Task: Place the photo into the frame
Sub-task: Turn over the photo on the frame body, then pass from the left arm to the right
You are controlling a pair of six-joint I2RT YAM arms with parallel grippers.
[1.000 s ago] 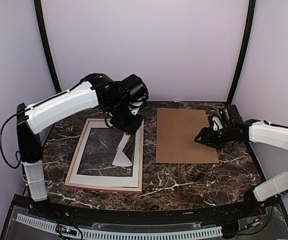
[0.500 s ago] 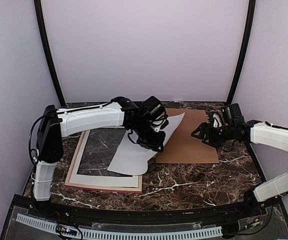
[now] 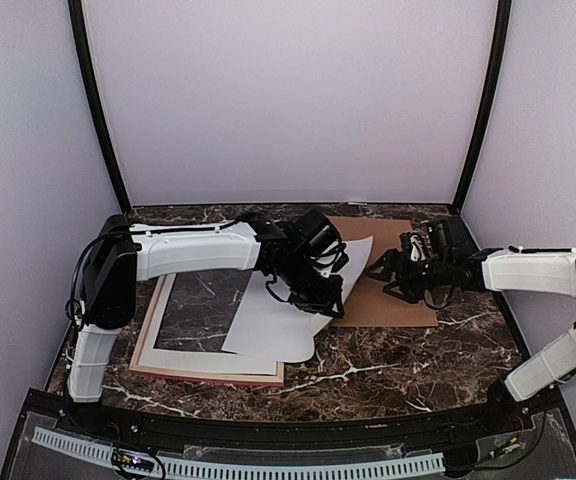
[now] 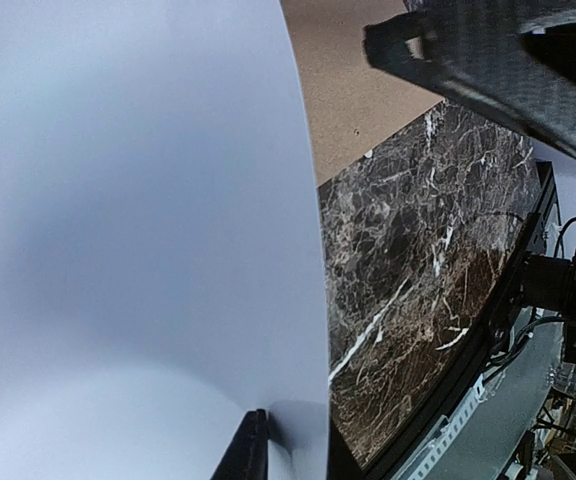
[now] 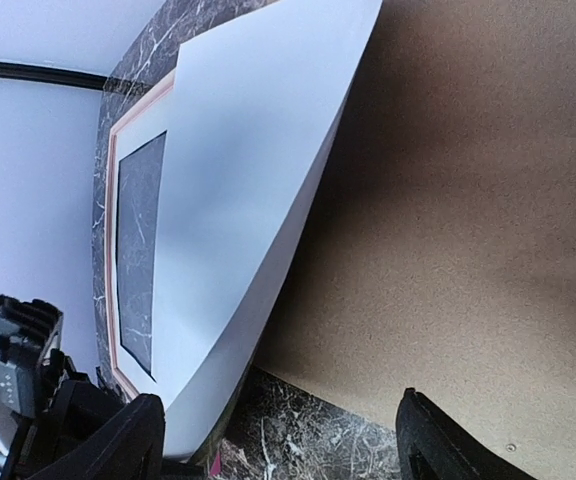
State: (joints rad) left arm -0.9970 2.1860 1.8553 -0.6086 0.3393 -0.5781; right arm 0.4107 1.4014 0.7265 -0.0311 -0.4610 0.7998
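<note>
L gripper [image 3: 323, 297] opens at photo [image 3: 268, 325] edge, white back up; frame [image 3: 208, 372] lies left of it. R gripper [image 3: 380, 272] spread wide over brown board [image 3: 400, 300], photo just left.

The table [image 3: 398, 370] has a dark brown stone top with thin white lines running all over it, like marble. Behind it stands the back wall [image 3: 288, 100], plain and pale purple. The left wall [image 3: 18, 150] and the right wall [image 3: 558, 120] are the same colour. A thin black pole leans up in the left corner [image 3: 96, 100] and another in the right corner [image 3: 483, 100]. Along the near edge runs a white strip [image 3: 268, 469] full of little slots. The light is soft and even.
</note>
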